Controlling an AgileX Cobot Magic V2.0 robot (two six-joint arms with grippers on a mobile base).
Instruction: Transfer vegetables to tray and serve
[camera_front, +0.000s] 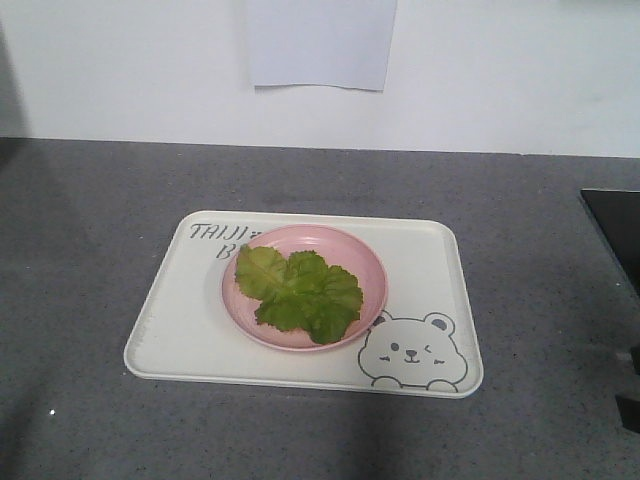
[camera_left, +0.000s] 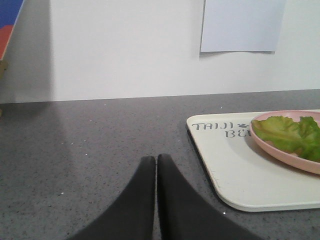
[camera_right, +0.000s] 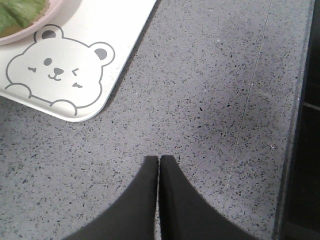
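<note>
The vegetables (camera_front: 300, 290), green crinkled lettuce leaves, lie on a round pink plate (camera_front: 352, 250) that stands on the cream tray (camera_front: 430, 270) with its bear drawing. The left wrist view shows the tray (camera_left: 235, 170) to the right, with the vegetables (camera_left: 287, 134) on the plate. My left gripper (camera_left: 156, 159) is shut over bare counter, left of the tray's corner. My right gripper (camera_right: 159, 159) is shut too, over the counter to the right of the tray (camera_right: 115, 30); a scrap of the vegetables (camera_right: 17, 12) shows at the top left. Neither gripper appears in the front view.
The grey speckled counter (camera_front: 90, 200) runs back to a white wall with a paper sheet (camera_front: 320, 45) taped on it. A black panel (camera_front: 615, 230) lies at the counter's right edge, also seen as a dark strip (camera_right: 306, 150) beside my right gripper.
</note>
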